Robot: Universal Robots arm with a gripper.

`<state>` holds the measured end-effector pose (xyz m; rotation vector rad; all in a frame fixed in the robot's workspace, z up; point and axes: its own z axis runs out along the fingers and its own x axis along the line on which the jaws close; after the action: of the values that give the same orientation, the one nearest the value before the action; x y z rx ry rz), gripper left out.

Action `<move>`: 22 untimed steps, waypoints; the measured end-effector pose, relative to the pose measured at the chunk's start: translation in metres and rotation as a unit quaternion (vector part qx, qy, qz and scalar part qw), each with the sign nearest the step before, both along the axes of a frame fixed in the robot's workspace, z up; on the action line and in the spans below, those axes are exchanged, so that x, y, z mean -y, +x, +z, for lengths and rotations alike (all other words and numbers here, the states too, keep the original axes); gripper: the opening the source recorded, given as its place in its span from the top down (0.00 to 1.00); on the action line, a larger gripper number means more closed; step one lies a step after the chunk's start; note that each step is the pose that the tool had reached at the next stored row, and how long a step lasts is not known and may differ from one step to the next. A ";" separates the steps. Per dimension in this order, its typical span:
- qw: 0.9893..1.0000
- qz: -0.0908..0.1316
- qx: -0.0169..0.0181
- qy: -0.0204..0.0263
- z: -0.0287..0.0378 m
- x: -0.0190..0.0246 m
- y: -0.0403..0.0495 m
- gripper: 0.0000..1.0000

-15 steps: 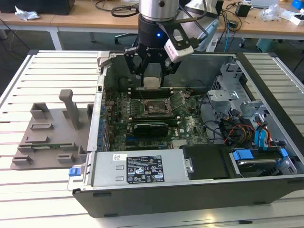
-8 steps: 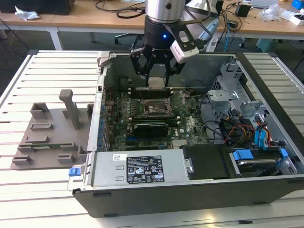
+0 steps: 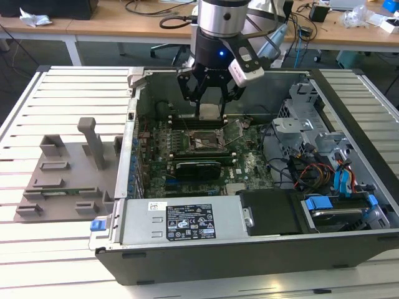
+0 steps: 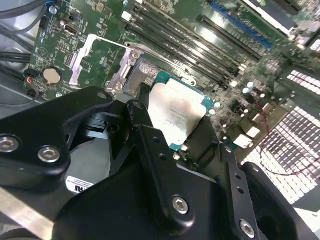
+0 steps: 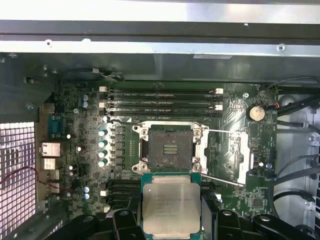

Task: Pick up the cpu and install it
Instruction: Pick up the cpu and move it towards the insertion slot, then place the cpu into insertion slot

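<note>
Here the gripper [image 3: 210, 106] was clenched on the cpu [image 3: 209, 113], its black fingers [image 5: 122, 221] pressing two opposite edges, and the silver top showed in both wrist views. The chip hung inside the open computer case [image 3: 206, 261], above the green motherboard [image 3: 249, 168] and just beside the bare socket [image 5: 170, 150]. The socket's hinged plate [image 5: 226, 155] stood open.

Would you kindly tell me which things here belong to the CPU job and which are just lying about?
Job: cpu, gripped by the pincer; empty socket; motherboard.
Lying about: grey tray; power supply; drive cables; coin battery.
</note>
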<state>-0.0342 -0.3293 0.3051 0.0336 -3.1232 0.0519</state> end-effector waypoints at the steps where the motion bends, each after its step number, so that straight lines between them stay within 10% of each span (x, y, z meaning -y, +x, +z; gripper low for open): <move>1: 1.000 0.000 0.000 0.000 -0.0026 -0.0014 0.0004 0.45; 8: 1.000 0.000 -0.001 0.000 -0.0129 -0.0066 0.0086 0.45; 22: 1.000 -0.001 -0.001 0.000 -0.0130 -0.0066 0.0094 0.45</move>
<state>-0.0248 -0.3227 0.2921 0.0316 -3.1222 0.0517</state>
